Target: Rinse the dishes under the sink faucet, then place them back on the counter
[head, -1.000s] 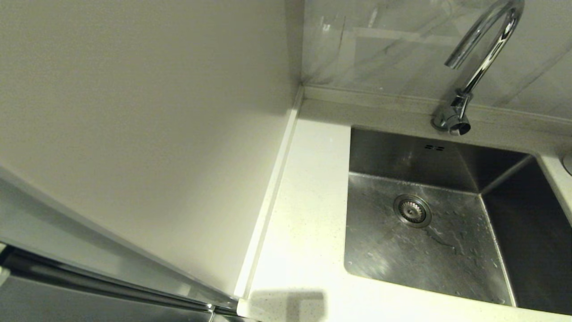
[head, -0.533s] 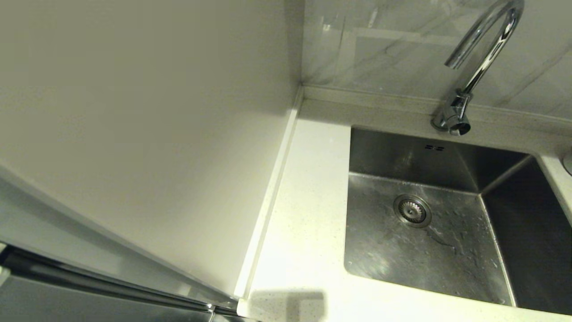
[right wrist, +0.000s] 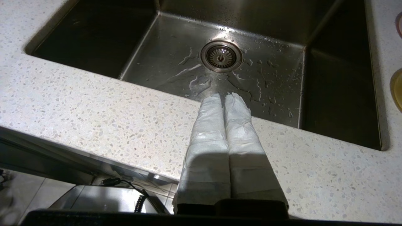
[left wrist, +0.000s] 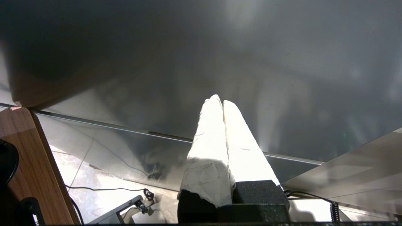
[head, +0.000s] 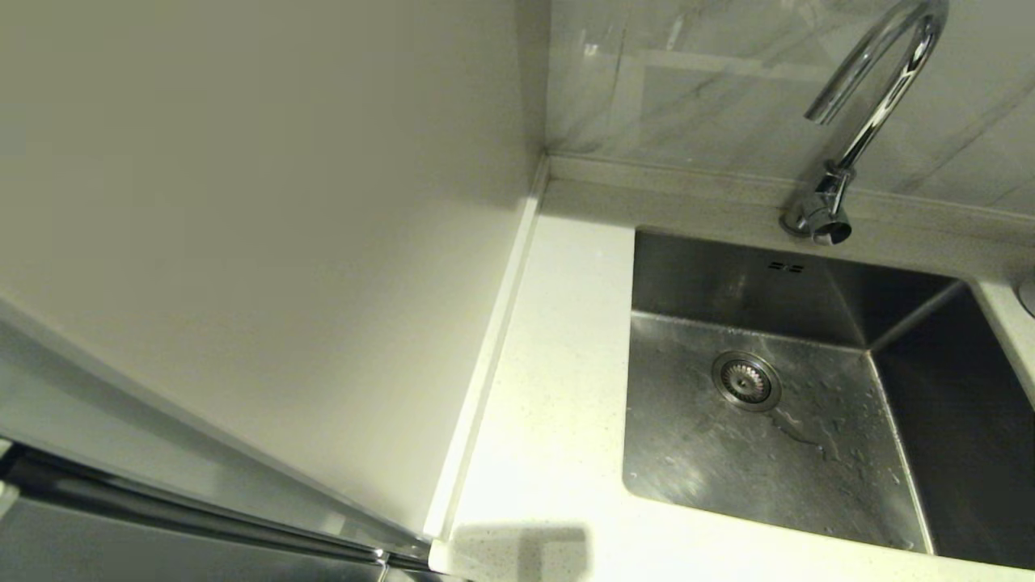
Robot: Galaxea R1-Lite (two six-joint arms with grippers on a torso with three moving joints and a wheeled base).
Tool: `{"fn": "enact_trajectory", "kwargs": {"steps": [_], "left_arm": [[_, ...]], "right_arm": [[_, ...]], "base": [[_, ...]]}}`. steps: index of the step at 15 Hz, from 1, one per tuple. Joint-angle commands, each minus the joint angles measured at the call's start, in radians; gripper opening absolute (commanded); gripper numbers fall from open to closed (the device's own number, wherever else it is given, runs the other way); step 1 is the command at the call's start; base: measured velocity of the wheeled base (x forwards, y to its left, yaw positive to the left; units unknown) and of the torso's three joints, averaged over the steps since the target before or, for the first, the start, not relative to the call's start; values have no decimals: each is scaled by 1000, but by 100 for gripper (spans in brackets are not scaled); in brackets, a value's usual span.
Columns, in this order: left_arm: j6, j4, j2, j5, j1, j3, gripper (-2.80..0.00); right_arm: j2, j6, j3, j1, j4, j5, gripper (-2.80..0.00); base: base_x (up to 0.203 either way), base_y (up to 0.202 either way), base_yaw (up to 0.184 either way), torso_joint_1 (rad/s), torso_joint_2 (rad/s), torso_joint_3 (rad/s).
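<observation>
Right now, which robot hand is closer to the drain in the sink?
Right. The right gripper, fingers shut, hangs over the counter's front edge facing the drain. The left gripper is down beside a dark panel, no sink in its view.

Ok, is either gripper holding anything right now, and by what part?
Nothing is held. The left gripper and the right gripper are both shut with nothing between their fingers; the right one hovers over the counter edge.
</observation>
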Motion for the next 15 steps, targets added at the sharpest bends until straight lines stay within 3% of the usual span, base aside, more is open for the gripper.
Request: {"fn": "enact_trajectory", "kwargs": {"steps": [1, 15], "left_arm": [[-1, 0, 0, 0, 0, 3, -280], [-1, 0, 0, 0, 0, 3, -280]], "right_arm": [[2, -1, 0, 0, 0, 1, -280], [2, 13, 0, 0, 0, 1, -280]], "base": [[0, 0, 0, 0, 0, 0], [0, 0, 0, 0, 0, 0]]}}
